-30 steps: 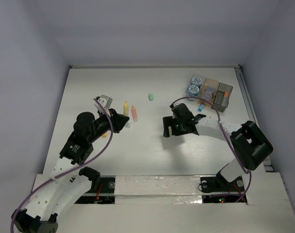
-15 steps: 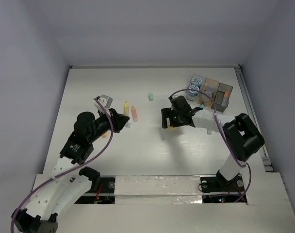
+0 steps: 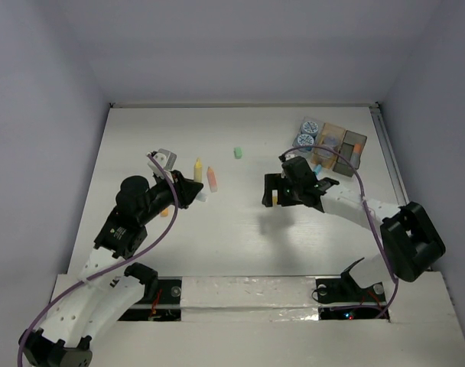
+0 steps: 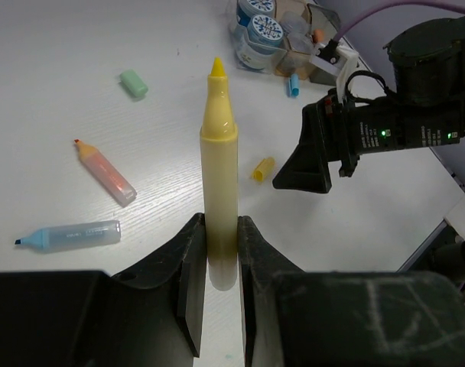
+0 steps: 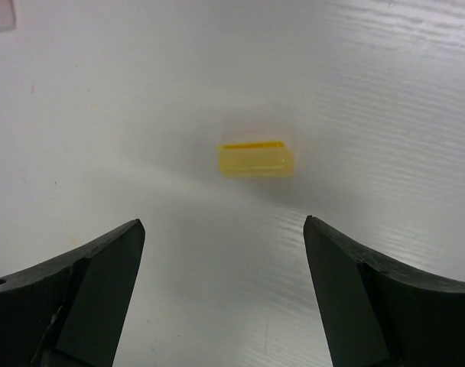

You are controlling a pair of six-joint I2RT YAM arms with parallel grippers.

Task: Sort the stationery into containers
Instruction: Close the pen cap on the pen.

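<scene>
The white table [image 3: 217, 245] carries two boxes [image 3: 338, 147] near its far right corner, with two patterned rolls [image 3: 306, 134] just beside their left side. The right gripper [image 5: 223, 225] hangs near the boxes, to their left, fingers spread wide either side of a small yellow cap [image 5: 255, 159] lying on the table, not touching it. Well left of the boxes, the left gripper [image 4: 219, 229] pinches a yellow marker [image 4: 219, 138] by its base. An orange marker [image 4: 102, 170], a blue marker [image 4: 76, 235] and a green cap [image 4: 133, 82] lie loose, also left of the boxes.
</scene>
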